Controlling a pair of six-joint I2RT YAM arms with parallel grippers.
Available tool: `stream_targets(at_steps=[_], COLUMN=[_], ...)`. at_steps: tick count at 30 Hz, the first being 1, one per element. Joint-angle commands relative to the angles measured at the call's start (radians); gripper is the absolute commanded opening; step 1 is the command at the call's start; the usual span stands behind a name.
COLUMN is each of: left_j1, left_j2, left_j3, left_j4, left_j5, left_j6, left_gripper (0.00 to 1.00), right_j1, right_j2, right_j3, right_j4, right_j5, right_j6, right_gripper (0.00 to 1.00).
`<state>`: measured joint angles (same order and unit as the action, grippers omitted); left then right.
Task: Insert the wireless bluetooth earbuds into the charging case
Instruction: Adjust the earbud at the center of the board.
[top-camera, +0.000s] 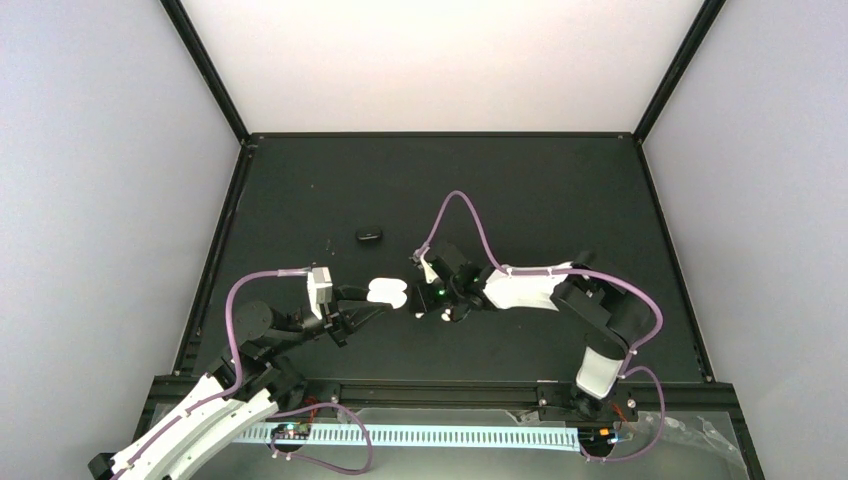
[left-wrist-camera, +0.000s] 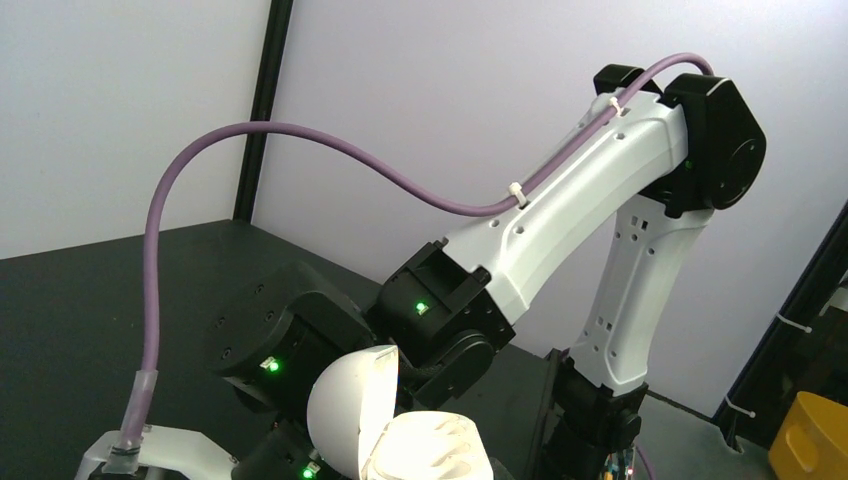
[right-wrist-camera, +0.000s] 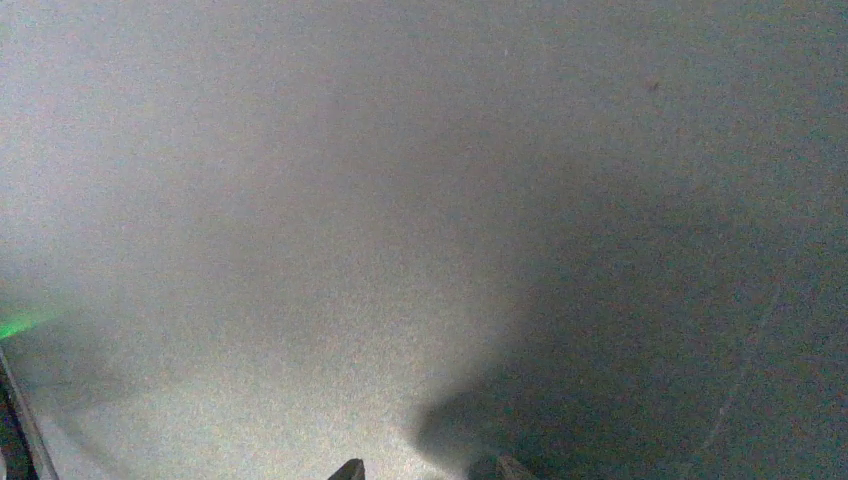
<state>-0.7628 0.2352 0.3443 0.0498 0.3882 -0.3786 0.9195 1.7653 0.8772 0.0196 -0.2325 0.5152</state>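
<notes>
The white charging case (top-camera: 387, 291) is held open above the middle of the black table. In the left wrist view it fills the bottom centre, base (left-wrist-camera: 432, 445) lit bright and lid (left-wrist-camera: 345, 410) raised to its left. My left gripper (top-camera: 362, 306) reaches it from the left and looks shut on it; its fingers are hidden in its own view. My right gripper (top-camera: 452, 312) points down just right of the case. Its fingertips (right-wrist-camera: 350, 469) stand apart over bare table with nothing between them. Two small white bits (top-camera: 447, 316) show by it; I cannot tell if they are earbuds.
A small black oval thing (top-camera: 369, 236) lies on the table behind the case. The right arm (left-wrist-camera: 600, 200) rises close beyond the case in the left wrist view. Black frame rails (top-camera: 225, 240) edge the table.
</notes>
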Motion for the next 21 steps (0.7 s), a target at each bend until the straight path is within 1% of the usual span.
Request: stream_targets(at_steps=[1, 5, 14, 17, 21], left_j1=[-0.002, -0.003, -0.003, -0.002, -0.001], left_j2=[-0.004, 0.0, 0.0, 0.0, 0.0], left_j3=[0.028, 0.027, 0.028, 0.028, 0.028], left_j4=[0.009, 0.01, 0.006, 0.007, 0.006], left_j5=[0.004, 0.005, 0.005, 0.003, 0.002], left_j6=[0.002, 0.002, 0.002, 0.002, 0.002], left_gripper=[0.02, 0.02, 0.01, 0.02, 0.02], right_j1=[0.007, 0.007, 0.007, 0.007, 0.007], right_j2=[-0.04, -0.061, -0.16, -0.203, -0.235], right_j3=[-0.024, -0.035, -0.05, -0.064, -0.104], right_j4=[-0.004, -0.018, -0.051, -0.063, -0.061], right_j5=[-0.011, 0.008, 0.064, 0.049, 0.011], right_j6=[0.01, 0.002, 0.025, 0.051, 0.118], right_gripper=[0.33, 0.33, 0.39, 0.39, 0.37])
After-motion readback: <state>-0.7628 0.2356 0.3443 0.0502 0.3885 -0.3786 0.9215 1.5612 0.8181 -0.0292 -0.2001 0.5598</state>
